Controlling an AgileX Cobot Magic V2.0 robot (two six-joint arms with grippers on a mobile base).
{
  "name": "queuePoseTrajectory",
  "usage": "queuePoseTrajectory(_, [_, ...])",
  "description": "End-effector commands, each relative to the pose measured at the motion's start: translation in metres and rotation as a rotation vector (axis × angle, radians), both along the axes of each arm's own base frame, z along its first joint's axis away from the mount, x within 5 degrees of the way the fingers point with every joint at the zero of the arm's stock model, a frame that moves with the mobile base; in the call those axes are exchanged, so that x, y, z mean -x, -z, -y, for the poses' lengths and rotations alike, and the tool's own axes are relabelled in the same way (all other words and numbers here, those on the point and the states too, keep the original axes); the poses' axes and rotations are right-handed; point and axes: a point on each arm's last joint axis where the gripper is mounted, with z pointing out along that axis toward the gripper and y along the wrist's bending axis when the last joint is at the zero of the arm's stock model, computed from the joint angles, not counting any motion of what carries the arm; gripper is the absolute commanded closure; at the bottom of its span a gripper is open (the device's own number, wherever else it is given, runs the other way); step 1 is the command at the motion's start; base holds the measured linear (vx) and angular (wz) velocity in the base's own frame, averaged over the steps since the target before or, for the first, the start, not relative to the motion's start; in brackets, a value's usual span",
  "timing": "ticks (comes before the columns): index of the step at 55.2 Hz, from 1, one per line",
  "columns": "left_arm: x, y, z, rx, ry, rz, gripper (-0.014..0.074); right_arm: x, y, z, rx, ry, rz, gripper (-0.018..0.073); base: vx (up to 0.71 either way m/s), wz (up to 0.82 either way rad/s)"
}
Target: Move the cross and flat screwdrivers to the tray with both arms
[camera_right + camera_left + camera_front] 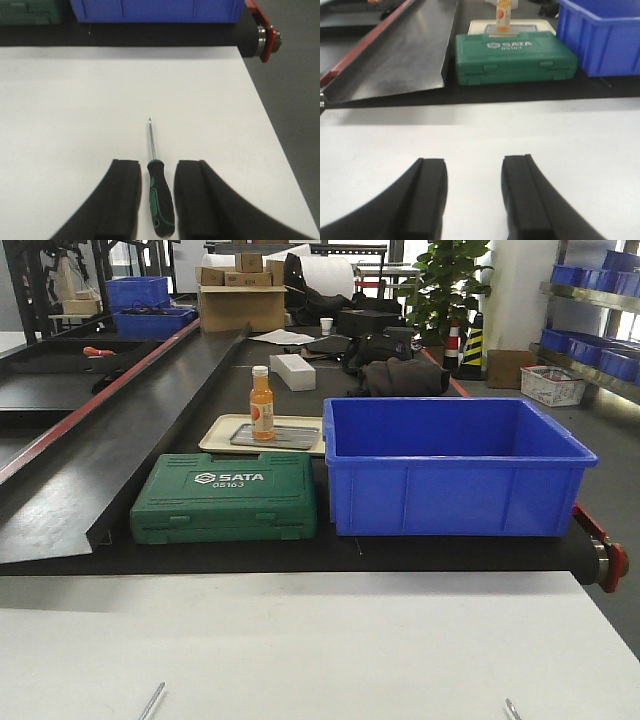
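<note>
The green-and-black-handled, silver-shafted screwdriver (pixel 160 197) lies on the white table (pixel 75 100) between the wide-open, empty jaws of the right gripper (pixel 156 170), shaft pointing straight ahead (handle nearest the wrist); the left gripper (pixel 472 167) gapes empty too.

Between the black right gripper (pixel 157 166) fingers: long steel screwdriver (pixel 161 200), green-and-black handle, silver shaft, on white tabletop (pixel 75 110). Ahead of the black left gripper (pixel 472 165): green plastic case (pixel 515 57), white lettering.
</note>
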Motion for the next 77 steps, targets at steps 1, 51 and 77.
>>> queuePoseTrajectory(1, [-0.012,-0.009,0.0,0.004,-0.001,0.031,0.0176,-0.013,-0.011,0.0,-0.014,0.003,0.049,0.0137,0.0,0.0])
queuePoseTrajectory(51, [-0.218,0.046,0.044,-0.121,0.223,-0.79,0.0125,-0.043,-0.004,0.0,0.007,0.014,-0.267,0.0095,0.0,0.0])
queuePoseTrajectory(77, [-0.252,0.117,0.054,-0.104,0.304,-0.969,0.0124,-0.043,-0.004,0.001,0.036,0.011,-0.266,0.0095,0.0,0.0])
